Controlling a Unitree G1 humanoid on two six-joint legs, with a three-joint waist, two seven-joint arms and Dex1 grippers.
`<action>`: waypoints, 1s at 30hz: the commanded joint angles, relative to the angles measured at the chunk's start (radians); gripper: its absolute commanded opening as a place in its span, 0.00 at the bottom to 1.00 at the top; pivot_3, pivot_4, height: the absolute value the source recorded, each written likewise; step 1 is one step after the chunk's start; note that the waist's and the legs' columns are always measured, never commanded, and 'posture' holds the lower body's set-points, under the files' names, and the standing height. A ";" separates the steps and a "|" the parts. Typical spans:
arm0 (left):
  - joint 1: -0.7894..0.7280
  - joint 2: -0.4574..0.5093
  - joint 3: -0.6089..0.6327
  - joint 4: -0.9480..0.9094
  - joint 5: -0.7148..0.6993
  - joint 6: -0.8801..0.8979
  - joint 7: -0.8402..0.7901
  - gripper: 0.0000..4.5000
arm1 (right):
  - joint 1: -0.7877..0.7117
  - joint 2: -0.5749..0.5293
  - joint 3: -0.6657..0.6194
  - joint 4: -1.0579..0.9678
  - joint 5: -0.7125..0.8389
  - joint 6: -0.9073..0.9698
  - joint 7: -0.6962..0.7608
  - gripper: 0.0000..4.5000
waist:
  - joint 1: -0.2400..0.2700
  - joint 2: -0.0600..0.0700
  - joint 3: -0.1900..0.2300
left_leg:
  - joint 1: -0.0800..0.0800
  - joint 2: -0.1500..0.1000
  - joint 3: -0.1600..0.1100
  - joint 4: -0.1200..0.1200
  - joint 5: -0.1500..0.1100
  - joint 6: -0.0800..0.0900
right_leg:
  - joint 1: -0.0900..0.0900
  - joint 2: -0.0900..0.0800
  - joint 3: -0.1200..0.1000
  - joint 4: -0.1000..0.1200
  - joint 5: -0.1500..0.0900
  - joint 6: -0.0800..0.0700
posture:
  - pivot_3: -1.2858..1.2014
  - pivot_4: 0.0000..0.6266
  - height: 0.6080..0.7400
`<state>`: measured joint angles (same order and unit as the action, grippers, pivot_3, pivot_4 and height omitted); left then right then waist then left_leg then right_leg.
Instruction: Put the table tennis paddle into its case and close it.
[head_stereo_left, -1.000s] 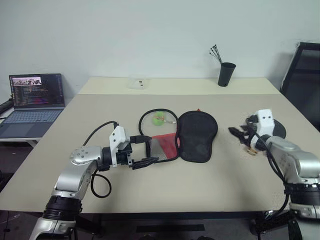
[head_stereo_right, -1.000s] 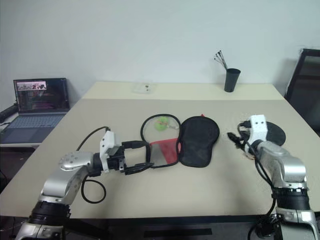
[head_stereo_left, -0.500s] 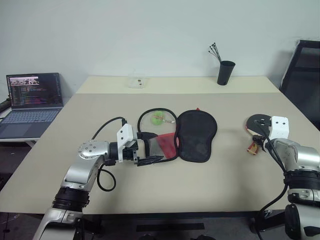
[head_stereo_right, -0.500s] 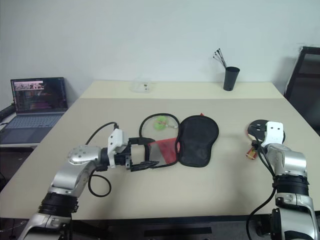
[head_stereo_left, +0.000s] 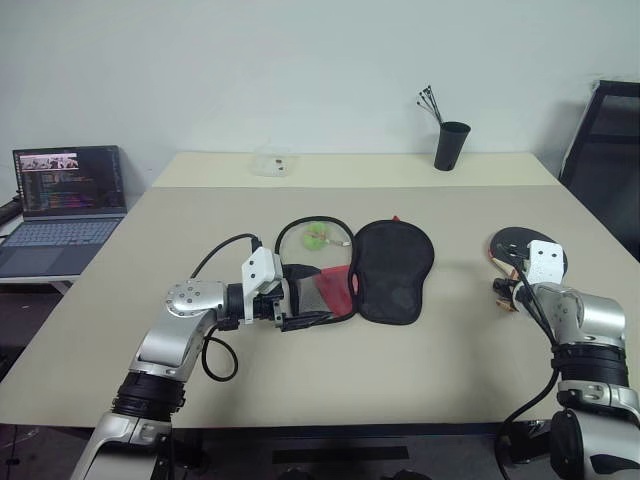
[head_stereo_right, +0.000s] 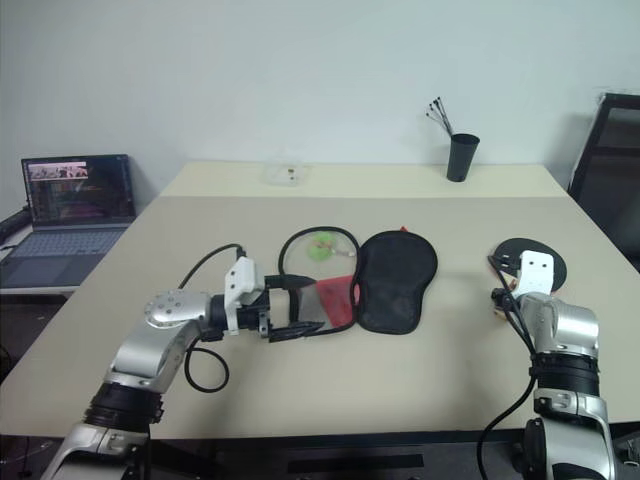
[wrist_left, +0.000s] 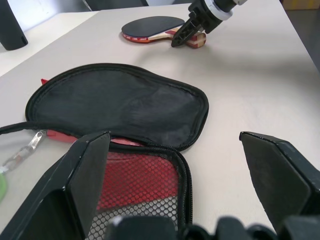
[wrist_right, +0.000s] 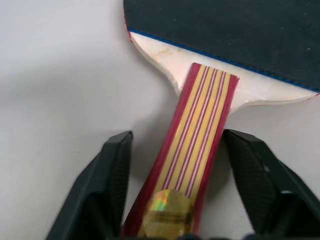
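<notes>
The table tennis paddle (head_stereo_left: 517, 244) lies flat on the right of the table (head_stereo_left: 400, 370), its striped wood handle (wrist_right: 195, 150) pointing towards me. My right gripper (wrist_right: 182, 192) is open, one finger on each side of the handle, with a gap on both sides. The case (head_stereo_left: 393, 268) lies unzipped at the middle, black flap to the right and red mesh half (wrist_left: 135, 180) to the left, with a green charm (head_stereo_left: 316, 236) behind it. My left gripper (head_stereo_left: 305, 295) is open at the mesh half's left edge, holding nothing.
A laptop (head_stereo_left: 65, 195) sits on a side table at the far left. At the table's back stand a black cup with cable ties (head_stereo_left: 452, 147) and a small clear box (head_stereo_left: 272, 162). A black chair (head_stereo_left: 610, 140) is at the right.
My right gripper has come down and to the right, from hovering left of the paddle to straddling its handle, and its fingers have widened. The left gripper has edged slightly towards the case.
</notes>
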<state>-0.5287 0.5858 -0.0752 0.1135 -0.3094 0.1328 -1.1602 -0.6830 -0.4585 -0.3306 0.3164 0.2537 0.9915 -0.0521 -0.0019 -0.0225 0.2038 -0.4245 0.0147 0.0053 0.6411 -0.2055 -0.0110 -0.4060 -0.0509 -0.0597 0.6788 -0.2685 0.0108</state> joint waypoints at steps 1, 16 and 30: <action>-0.028 -0.002 0.005 -0.051 -0.004 0.007 0.014 1.00 | -0.015 -0.007 0.000 0.035 -0.023 -0.034 0.000 0.99 | -0.002 0.000 0.000 | 0.000 0.000 0.000 0.001 0.000 0.000 | 0.000 0.000 0.000 0.000 0.000 0.000 | 0.52 0.24 1.00; -0.027 0.003 -0.002 -0.102 -0.003 0.050 0.031 1.00 | -0.044 -0.032 0.074 0.161 -0.064 -0.128 0.121 0.52 | -0.003 0.000 0.000 | 0.003 0.000 0.007 0.003 0.002 0.004 | 0.000 0.001 0.010 0.000 0.005 0.004 | 0.52 0.24 1.00; -0.018 0.014 -0.009 -0.134 -0.009 0.076 0.023 1.00 | 0.052 -0.140 0.161 -0.073 -0.051 0.026 0.312 0.24 | 0.000 0.000 0.000 | 0.002 0.000 0.007 0.000 0.002 0.004 | -0.001 0.001 0.010 -0.002 0.005 0.005 | 0.52 0.24 1.00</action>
<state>-0.5384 0.5899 -0.0924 0.0285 -0.3077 0.2121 -1.1307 -0.6537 -0.5799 -0.1732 0.3201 0.1835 0.9617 0.2325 -0.0024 -0.0229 0.2036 -0.4230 0.0150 0.0125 0.6405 -0.2036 -0.0073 -0.4072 -0.0497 -0.0498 0.6760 -0.2639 0.0155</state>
